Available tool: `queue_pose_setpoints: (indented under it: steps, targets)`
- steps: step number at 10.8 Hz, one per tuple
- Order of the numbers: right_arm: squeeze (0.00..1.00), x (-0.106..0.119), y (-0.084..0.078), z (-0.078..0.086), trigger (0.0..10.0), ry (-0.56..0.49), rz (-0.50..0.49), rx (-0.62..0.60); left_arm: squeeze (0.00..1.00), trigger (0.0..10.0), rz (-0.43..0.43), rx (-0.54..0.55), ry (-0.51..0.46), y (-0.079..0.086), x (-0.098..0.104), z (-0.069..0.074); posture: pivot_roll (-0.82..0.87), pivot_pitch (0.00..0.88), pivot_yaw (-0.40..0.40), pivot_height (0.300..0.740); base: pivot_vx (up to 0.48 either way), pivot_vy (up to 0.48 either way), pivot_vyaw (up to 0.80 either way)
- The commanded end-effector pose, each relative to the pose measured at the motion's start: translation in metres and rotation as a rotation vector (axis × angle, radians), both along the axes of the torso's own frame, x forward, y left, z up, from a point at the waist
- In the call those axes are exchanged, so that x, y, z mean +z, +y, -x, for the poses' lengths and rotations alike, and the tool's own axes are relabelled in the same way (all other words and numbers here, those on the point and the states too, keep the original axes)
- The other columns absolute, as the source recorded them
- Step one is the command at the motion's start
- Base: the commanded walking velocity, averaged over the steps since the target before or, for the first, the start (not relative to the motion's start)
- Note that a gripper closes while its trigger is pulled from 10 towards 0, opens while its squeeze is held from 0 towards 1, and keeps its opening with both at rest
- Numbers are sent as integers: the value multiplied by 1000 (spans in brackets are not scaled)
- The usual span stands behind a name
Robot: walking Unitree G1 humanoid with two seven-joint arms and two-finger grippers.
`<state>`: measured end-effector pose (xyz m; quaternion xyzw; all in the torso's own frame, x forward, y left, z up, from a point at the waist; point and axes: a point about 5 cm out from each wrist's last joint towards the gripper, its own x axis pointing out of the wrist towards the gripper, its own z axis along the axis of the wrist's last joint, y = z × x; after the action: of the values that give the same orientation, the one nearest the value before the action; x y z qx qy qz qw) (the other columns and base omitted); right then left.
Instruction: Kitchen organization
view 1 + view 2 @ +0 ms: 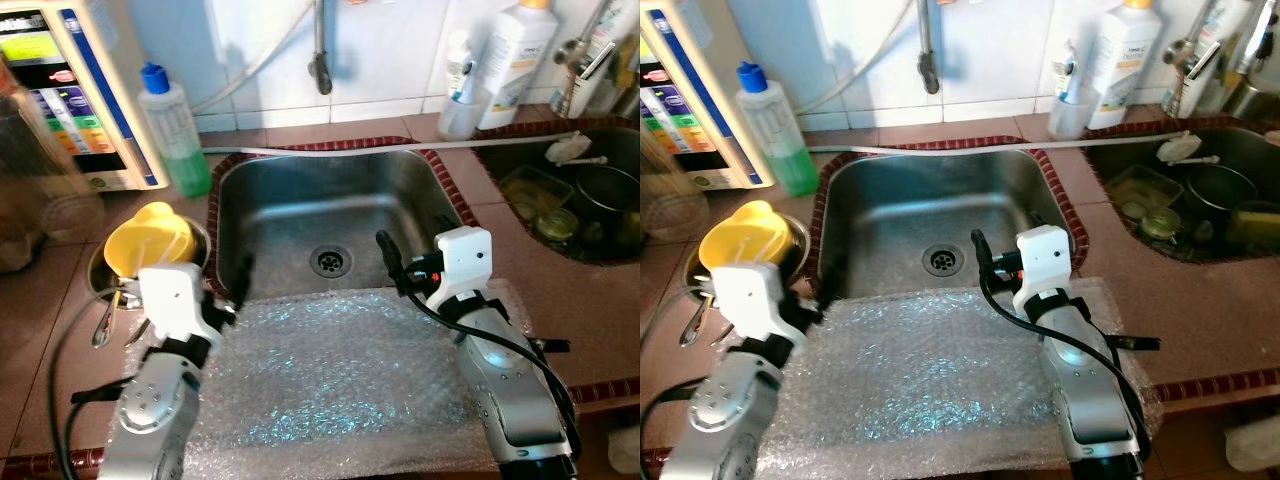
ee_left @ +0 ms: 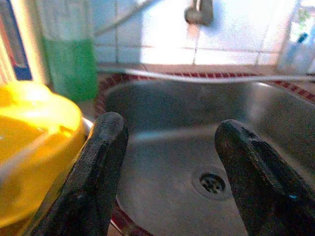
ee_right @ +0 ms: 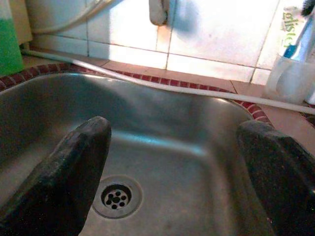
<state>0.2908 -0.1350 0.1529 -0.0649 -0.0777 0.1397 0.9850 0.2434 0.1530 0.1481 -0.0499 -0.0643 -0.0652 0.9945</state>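
**Bubble wrap draped over the sink's front edge, both pincers apart above it**

The bubble wrap sheet [image 1: 330, 380] lay across the lower middle of the frame, covering the desk's front edge and overhanging the near lip of the steel sink [image 1: 300, 210]. It looked very light, soft and limp, likely to crumple and slide; a pinch at a free edge or corner seemed the best hold.

The left pincer [image 2: 170, 167] hovered at the sheet's left edge, fingers apart and holding nothing. The right pincer [image 3: 182, 167] sat at the sheet's far right edge, likewise spread and empty.

At left centre stood a yellow cup [image 1: 148, 238] in a metal bowl, with a green soap bottle [image 1: 172, 130] behind it.
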Motion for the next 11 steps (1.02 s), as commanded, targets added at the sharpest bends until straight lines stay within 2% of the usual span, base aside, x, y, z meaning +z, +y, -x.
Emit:
queue_pose_setpoints:
  steps: [1,3,4,6,7,9,11]
  targets:
    - [0,4,2,2,10000,-21,0,15,0,10000,-3,22,-62,3,14,1,-99,149,58,740,0,0,0]
    - [0,3,3,3,10000,-19,8,27,0,10000,-36,-36,-148,-7,35,2,-98,155,54,740,0,0,0]
    - [0,3,3,4,10000,-18,8,33,0,10000,-21,-24,-161,-8,39,2,-98,155,54,740,0,0,0]
    - [0,6,12,15,10000,8,-37,184,0,10000,-28,32,-167,5,42,4,-97,150,60,740,0,0,0]
    - [0,8,13,21,10000,12,-41,236,0,10000,-32,85,-142,18,38,6,-94,153,61,740,0,0,0]
    - [0,15,7,24,10000,4,-38,247,0,10000,-36,177,-119,39,36,13,-83,158,63,740,0,0,0]
    - [0,22,8,29,10000,35,-60,327,0,10000,-42,217,-90,50,31,21,-76,166,61,740,0,0,0]
